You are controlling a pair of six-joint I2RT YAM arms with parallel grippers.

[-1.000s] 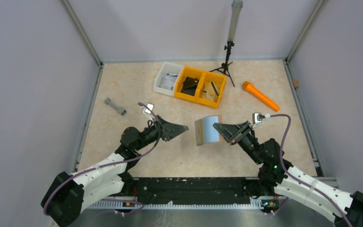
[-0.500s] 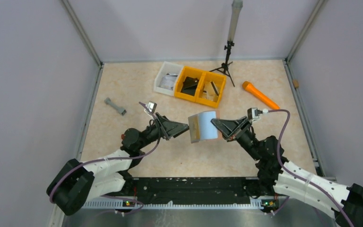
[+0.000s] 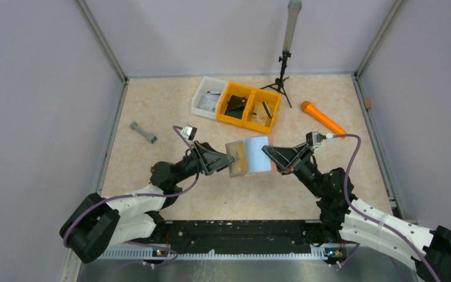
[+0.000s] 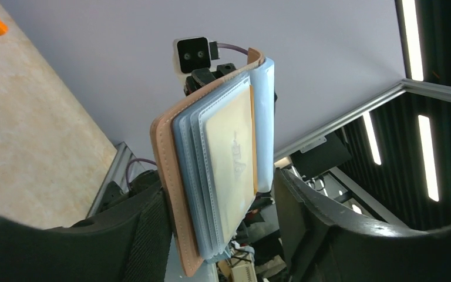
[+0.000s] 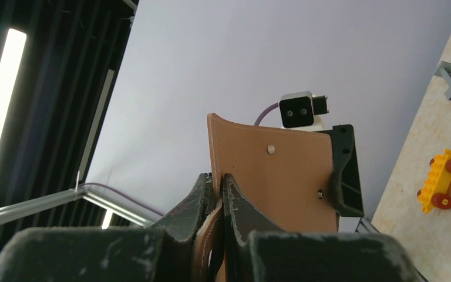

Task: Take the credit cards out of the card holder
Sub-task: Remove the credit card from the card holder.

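Currently our right tool (image 5: 217,179) clamps the card holder (image 3: 248,155) aloft by its flap. Left tool (image 4: 217,194) straddles the sleeves, jaws apart; we expect a pinch on a card (image 4: 229,170).

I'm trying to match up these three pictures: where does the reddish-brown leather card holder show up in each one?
Top external: the reddish-brown leather card holder sits at the centre.
Left wrist: the card holder fills the middle, pale blue sleeves showing.
Right wrist: the card holder stands lower centre, brown outside showing.
Shared landmark: the beige speckled table.
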